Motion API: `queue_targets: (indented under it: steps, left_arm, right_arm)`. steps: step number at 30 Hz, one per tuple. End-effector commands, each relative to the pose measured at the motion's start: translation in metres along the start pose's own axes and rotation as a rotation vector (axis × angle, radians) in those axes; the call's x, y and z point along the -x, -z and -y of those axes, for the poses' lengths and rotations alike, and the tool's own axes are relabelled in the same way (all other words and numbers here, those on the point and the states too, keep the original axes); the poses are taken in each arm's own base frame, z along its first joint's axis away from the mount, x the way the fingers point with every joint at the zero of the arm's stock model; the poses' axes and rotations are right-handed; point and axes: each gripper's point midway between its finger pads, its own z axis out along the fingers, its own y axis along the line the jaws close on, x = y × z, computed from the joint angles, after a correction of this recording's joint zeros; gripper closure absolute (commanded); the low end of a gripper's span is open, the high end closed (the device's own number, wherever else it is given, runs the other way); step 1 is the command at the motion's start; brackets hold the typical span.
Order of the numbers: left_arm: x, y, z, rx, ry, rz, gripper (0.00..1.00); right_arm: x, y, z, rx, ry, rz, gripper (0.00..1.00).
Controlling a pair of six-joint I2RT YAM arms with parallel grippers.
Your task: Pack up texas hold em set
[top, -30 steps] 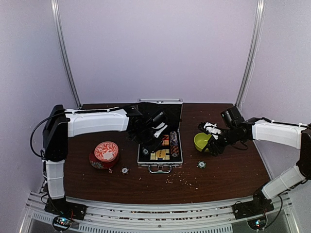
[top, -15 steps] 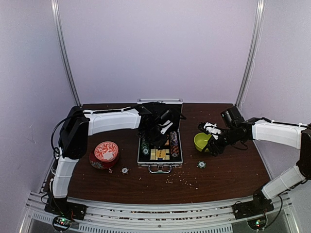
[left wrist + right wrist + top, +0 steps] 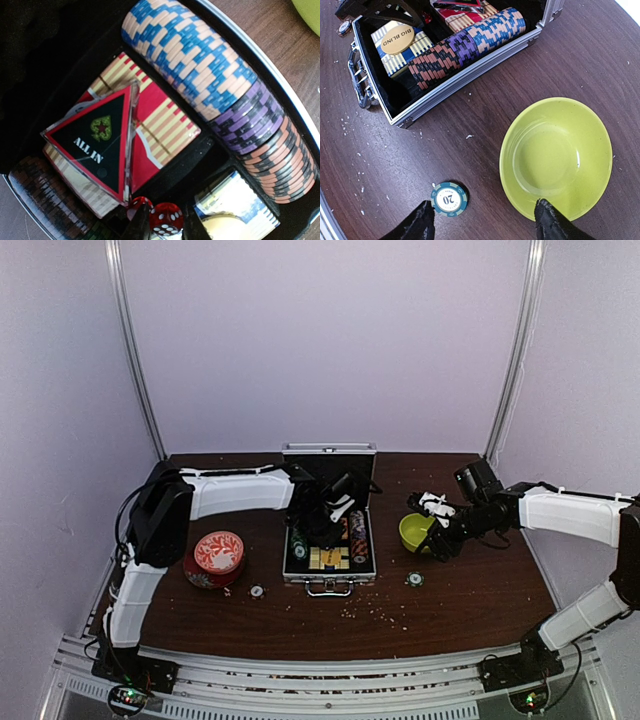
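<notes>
Hovering left gripper (image 3: 161, 227): fingertips nearly together, sitting just over the red dice (image 3: 166, 218); whether they are pinching a die is not clear.
Lying just beyond those fingertips: triangular "ALL IN" button (image 3: 97, 141) resting on a red-striped card deck (image 3: 160, 125).
Lining the case to the gripper's side: row of striped poker chips (image 3: 225, 92), blue, purple, then salmon.
Hanging right gripper (image 3: 482, 222): fingers spread wide, holding nothing.
Sitting between its fingertips: a "20" chip (image 3: 449, 198) by one finger, the lime-green bowl (image 3: 556, 157) by the other.
Showing whole only in the right wrist view: "BIG BLIND" button (image 3: 397, 39) on the second deck.
Showing from above: open silver case (image 3: 329, 580), red tin (image 3: 215, 559) to its left.
</notes>
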Motion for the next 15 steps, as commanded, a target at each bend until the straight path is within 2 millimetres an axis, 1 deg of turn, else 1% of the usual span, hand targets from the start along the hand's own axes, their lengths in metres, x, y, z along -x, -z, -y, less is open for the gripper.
queue_targets:
  steps: [1,5,15]
  left_arm:
    - [0.0102,-0.0054,-0.0007,-0.017,0.000,0.024,0.82]
    - [0.0081,-0.0082,-0.0007,-0.016,0.000,0.018,0.81]
    - [0.0088,-0.0073,-0.0002,-0.020,-0.001,0.020,0.76]
  right_arm:
    - [0.0019,-0.0003,-0.0011,0.003,0.007,-0.004,0.31]
    - [0.0016,-0.0007,-0.0011,0.004,0.009,-0.006,0.31]
    - [0.0007,-0.0012,-0.0017,0.007,0.008,-0.009,0.31]
